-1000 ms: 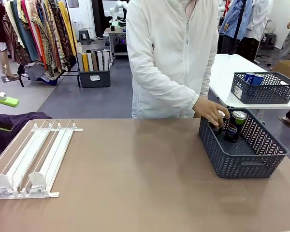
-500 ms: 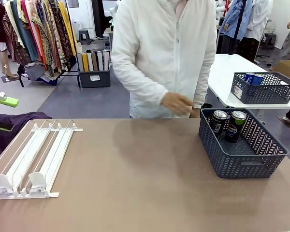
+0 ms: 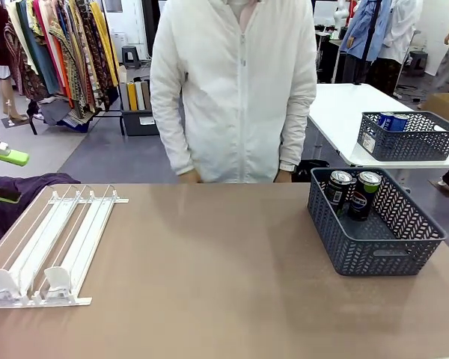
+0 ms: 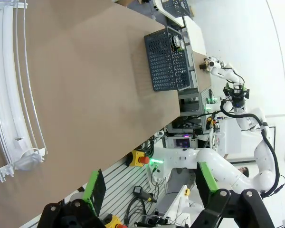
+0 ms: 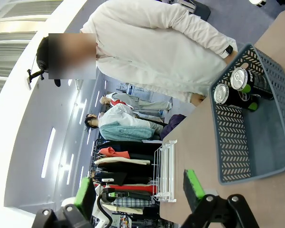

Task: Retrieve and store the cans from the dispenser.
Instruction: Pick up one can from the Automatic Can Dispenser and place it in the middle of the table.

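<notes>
The dispenser [image 3: 49, 243], a white and clear sloped rack, lies on the table's left with no cans in its lanes. Two black cans [image 3: 339, 187] with silver tops stand in the far left corner of the dark grey basket [image 3: 367, 250] on the right. My left gripper [image 3: 4, 177] hangs open at the left edge, beside the rack's far end. In the left wrist view my left gripper [image 4: 149, 185] holds nothing, with the dispenser [image 4: 9, 95] and the basket [image 4: 159, 61] beyond. My right gripper [image 5: 138, 192] stands open and bare, off to the right of the basket [image 5: 232, 142] and the cans [image 5: 225, 95].
A person in a white jacket [image 3: 236, 90] stands at the table's far edge, arms down. A second grey basket [image 3: 408, 138] with blue cans [image 3: 393, 121] sits on a white table behind at the right. Bare brown tabletop [image 3: 209, 269] lies between rack and basket.
The person's hand has let go of a can in the basket and pulled back. The person has stepped toward picture left, arms now down. My left gripper has not moved.
</notes>
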Controlling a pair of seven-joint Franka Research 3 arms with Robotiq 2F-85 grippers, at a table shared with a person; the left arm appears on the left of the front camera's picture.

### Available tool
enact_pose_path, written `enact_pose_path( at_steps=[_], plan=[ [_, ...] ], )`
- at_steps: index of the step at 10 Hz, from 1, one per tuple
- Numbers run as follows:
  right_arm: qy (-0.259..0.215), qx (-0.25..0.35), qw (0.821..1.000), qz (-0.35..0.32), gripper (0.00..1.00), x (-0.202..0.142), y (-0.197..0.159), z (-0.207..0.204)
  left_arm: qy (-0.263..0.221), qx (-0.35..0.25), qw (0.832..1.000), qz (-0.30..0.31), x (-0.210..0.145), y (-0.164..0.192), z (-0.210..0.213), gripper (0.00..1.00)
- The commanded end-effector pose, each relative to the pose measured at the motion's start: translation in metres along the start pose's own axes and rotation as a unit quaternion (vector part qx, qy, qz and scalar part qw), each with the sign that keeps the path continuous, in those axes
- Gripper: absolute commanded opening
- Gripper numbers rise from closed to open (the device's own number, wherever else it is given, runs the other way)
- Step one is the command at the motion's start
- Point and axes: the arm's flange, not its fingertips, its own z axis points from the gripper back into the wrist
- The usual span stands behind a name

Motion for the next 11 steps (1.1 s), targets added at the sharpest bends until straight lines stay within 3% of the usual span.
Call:
enact_pose_path(
  at_steps=[1,11],
  plan=[
    [-0.007,0.014,1.0,0.007,1.0,0.0021,0.0033,-0.003,-0.002,-0.009,1.0,-0.002,0.0008,-0.0007,0.0007,1.0],
    [-0.007,0.014,1.0,0.007,1.0,0.0021,0.0033,-0.003,-0.002,-0.009,1.0,-0.002,0.0008,-0.0007,0.0007,1.0]
  ],
)
